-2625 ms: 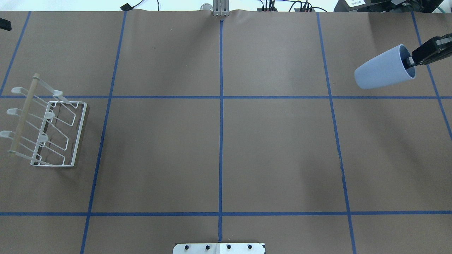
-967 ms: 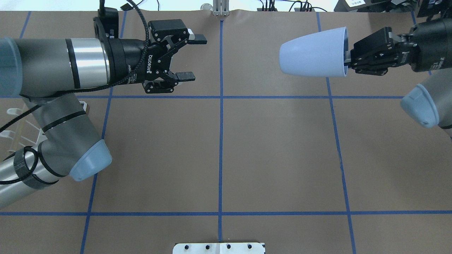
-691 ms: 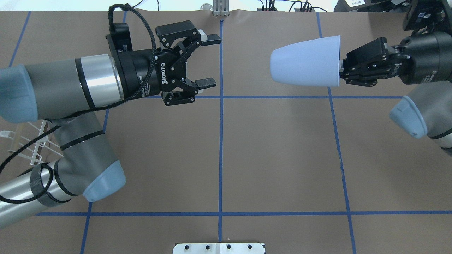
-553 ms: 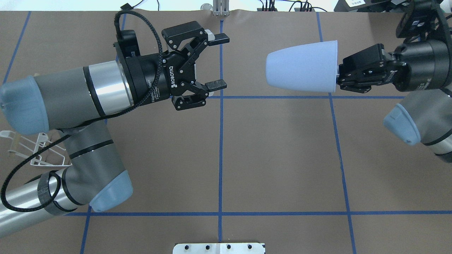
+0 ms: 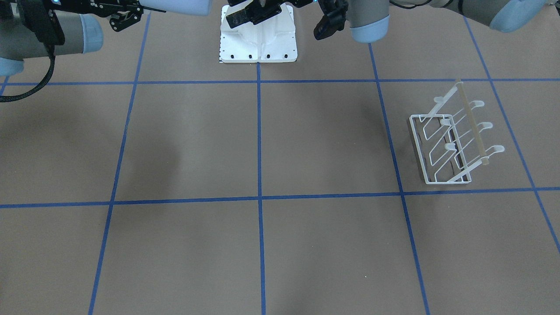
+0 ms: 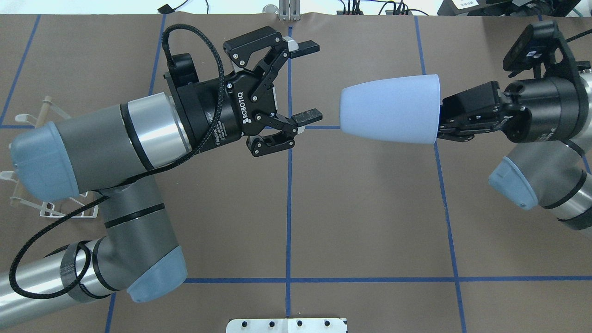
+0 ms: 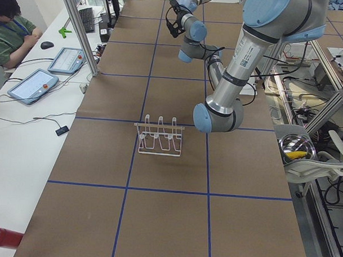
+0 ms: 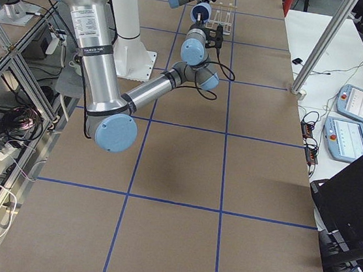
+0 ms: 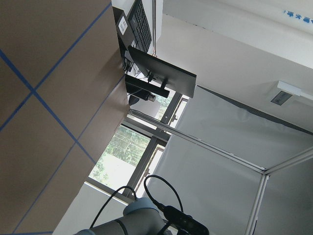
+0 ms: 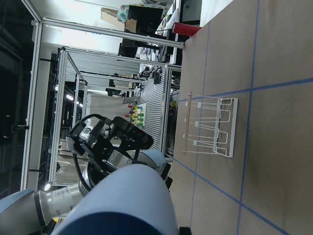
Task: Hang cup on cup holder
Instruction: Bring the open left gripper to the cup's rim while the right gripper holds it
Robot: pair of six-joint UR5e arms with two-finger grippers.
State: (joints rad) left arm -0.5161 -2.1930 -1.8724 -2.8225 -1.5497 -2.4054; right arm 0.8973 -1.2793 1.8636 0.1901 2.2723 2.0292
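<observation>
- The cup (image 6: 388,109) hangs in the air over the far middle of the table (image 6: 370,208). It lies on its side, just right of the centre tape line.
- Its narrow closed base faces left and its wide mouth faces right.
- The right gripper (image 6: 441,119) comes in from the right and is clamped on the cup's rim at the mouth end. The rim hides its fingertips in the overhead view.
- In the right wrist view the cup (image 10: 124,203) fills the lower frame, with its pale outer wall above a darker inside.
- The left gripper (image 6: 309,82) reaches in from the left with its jaws spread wide and empty, the fingers pointing right at the cup's base.
- Its nearer fingertip (image 6: 309,117) sits just beside the base, with a small gap between them. The farther fingertip is past the cup's far edge.
- The rack (image 5: 450,146) stands on the table at the left end, well apart from the cup.
- Its base frame is flat on the paper, its prongs slant up toward the left, and a wooden rod crosses them.
- In the overhead view the left arm covers most of the rack (image 6: 32,118), leaving only the rod end and some wire in sight.
- A white base plate (image 5: 258,39) sits at the near middle edge of the table.
- A seated person (image 7: 11,27) is at the bench beyond the far side.
</observation>
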